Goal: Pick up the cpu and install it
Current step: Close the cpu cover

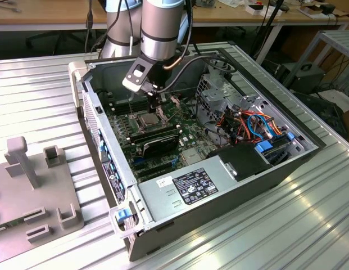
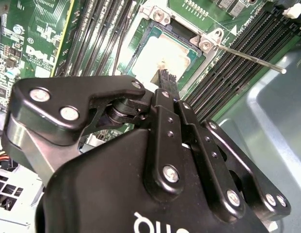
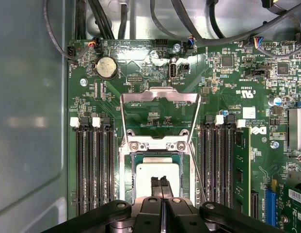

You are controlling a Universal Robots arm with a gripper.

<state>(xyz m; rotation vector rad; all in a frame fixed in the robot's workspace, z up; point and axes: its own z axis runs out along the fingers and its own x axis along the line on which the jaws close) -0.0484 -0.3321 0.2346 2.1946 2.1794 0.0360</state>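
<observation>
Down inside the open computer case (image 1: 236, 197), which sits on the ribbed metal worktop (image 1: 39, 95), the arm (image 1: 160, 28) reaches straight onto the motherboard (image 3: 155, 73), and the end effector (image 1: 153, 109) is right over the processor socket. Look at both wrist views: the end effector (image 3: 160, 180) (image 2: 166, 76) has its two black fingers pressed flat together with nothing between them, tips poised at the middle of the cpu (image 3: 148, 174). Whether the tips actually touch the metal top, I cannot tell. The cpu (image 2: 162, 51) lies flat and square in the socket, its dull silver top facing up, and in the exterior view the cpu (image 1: 147, 119) shows just under the fingertips. The hinged load plate (image 3: 159, 96) stands flipped open off the socket, on the side towards the coin battery (image 3: 106, 67), and the thin retention lever (image 2: 247, 57) sticks out free beside the socket. Memory slots (image 3: 94, 165) flank the socket on both sides. The silver power supply (image 1: 185, 188) fills the case end nearest the exterior camera, and a grey fixture block (image 1: 34, 191) rests on the worktop at the exterior view's left, well apart from the case.
</observation>
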